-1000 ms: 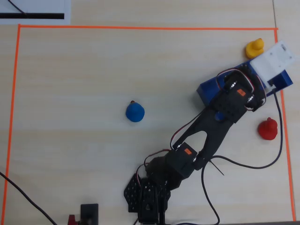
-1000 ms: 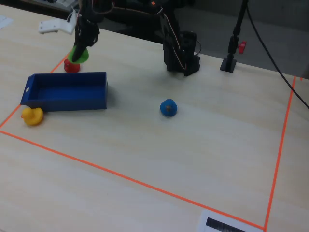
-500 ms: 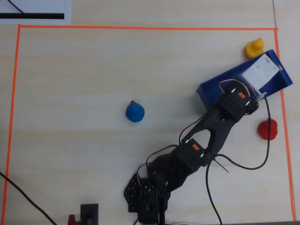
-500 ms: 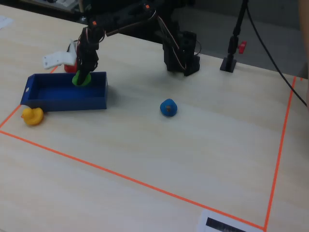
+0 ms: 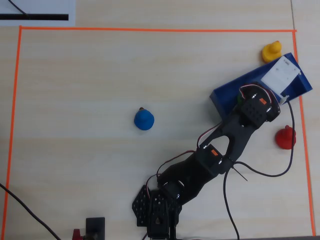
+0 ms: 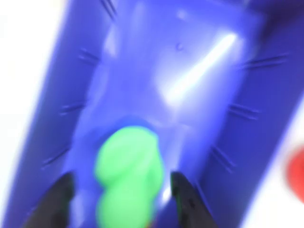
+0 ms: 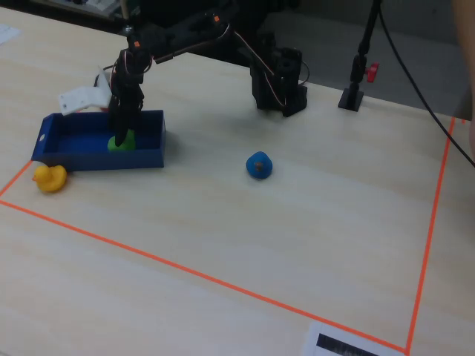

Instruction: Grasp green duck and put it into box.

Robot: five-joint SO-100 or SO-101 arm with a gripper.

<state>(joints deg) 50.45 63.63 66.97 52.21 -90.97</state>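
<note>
The green duck (image 6: 128,175) lies on the floor of the dark-blue box (image 6: 199,57), near the box's right end in the fixed view (image 7: 121,142). My gripper (image 6: 122,176) reaches down into the box with its jaws open on both sides of the duck. A gap of blue floor shows between each finger and the duck. In the fixed view the gripper (image 7: 121,132) stands upright over the duck. In the overhead view my wrist covers the duck, and the box (image 5: 230,92) sits at the upper right.
A yellow duck (image 5: 271,51) sits just outside the box's long side. A red duck (image 5: 286,137) is near the right tape line. A blue duck (image 5: 144,119) is mid-table. Orange tape (image 5: 150,29) borders the work area. The arm base (image 5: 157,212) is at the bottom.
</note>
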